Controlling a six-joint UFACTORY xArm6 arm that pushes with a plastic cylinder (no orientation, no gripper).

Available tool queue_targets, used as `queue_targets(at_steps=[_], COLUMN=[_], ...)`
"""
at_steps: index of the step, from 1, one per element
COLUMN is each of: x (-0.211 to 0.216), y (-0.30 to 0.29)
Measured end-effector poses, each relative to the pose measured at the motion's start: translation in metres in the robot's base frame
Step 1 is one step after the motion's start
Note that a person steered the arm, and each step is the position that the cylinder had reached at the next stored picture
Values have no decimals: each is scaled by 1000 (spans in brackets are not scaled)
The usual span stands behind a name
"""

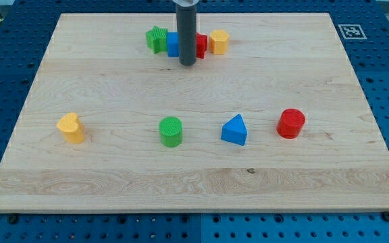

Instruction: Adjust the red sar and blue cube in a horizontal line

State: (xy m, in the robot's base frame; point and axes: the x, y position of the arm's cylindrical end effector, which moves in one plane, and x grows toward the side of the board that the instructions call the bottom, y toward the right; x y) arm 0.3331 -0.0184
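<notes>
Blocks first: the blue cube and the red star sit side by side near the board's 12 o'clock edge, already looking roughly level with each other. My tip stands right between them, a touch toward 6 o'clock, so cube's at about 10 o'clock from it and star at 2. The rod hides the star's 9 o'clock side, but the rest shows. No fingers here, just a plain rod. Green star touches the cube's 9 o'clock side, yellow hexagon flanks the star. I'd guess only small nudges remain.
</notes>
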Motion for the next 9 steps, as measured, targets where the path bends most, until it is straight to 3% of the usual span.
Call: queue_targets(at_steps=[3,6,9], x=[-21,22,25], y=[0,0,-75])
